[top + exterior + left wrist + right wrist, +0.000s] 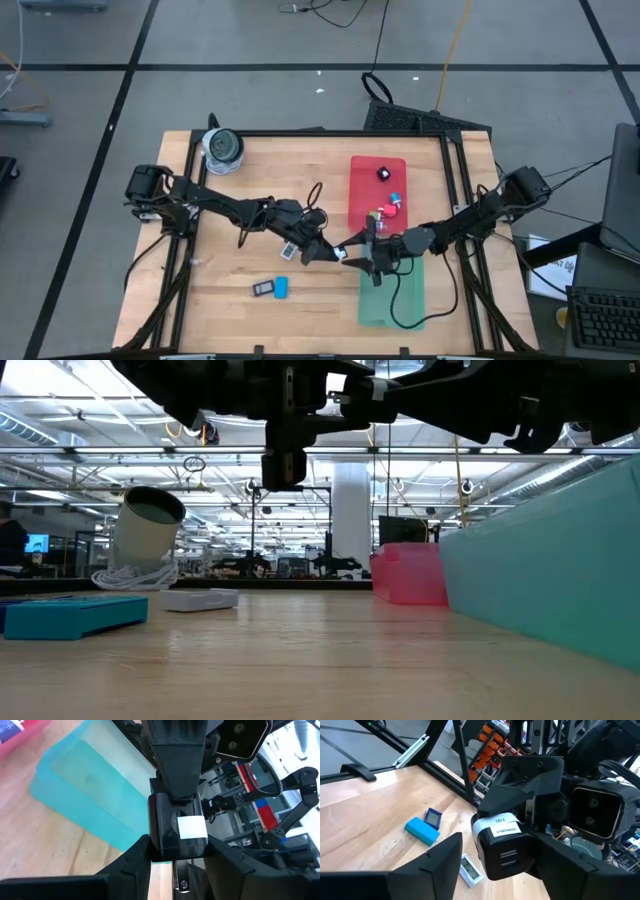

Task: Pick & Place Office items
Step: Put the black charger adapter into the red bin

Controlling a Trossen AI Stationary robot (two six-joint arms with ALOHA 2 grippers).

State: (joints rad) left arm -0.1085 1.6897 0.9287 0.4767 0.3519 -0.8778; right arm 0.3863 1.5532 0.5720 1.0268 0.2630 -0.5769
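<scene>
- Left hand point(322, 250): raised over the middle of the bench point(250, 195), closed on the dark block point(177, 832); its two fingers point(131, 862) press the block's opposite sides.
- Right hand point(358, 252): meets the left hand nose to nose at the same block. Whether it grips the block yet cannot be told.
- Dark block, one: held clear of the bench, between the two hands. It has a rigid, boxy body with smooth faces and a white label point(501, 828) on one side. It is judged light and sturdy but somewhat slick. It is best taken across two flat parallel sides, away from the end the other hand occupies.
- White boxy device with a display, one: flat on the bench below the left arm. It is rigid and thick enough to grasp by its sides.
- Blue bar point(281, 287), one: near the front edge, left of centre, stiff and easy to pinch across its width.
- Small dark piece point(264, 289), one: just beside the blue bar.
- Red tray point(365, 170), one: right of centre toward the back edge. It holds about four small pieces: one dark point(383, 174), one blue point(394, 197), and red or pink ones point(393, 210). The exact count is uncertain.
- Green tray point(375, 305), one: in front of the red tray. No items can be made out in it, and a black cable point(400, 300) lies across it.
- Grey roll point(222, 148), one: at the back left corner.
</scene>
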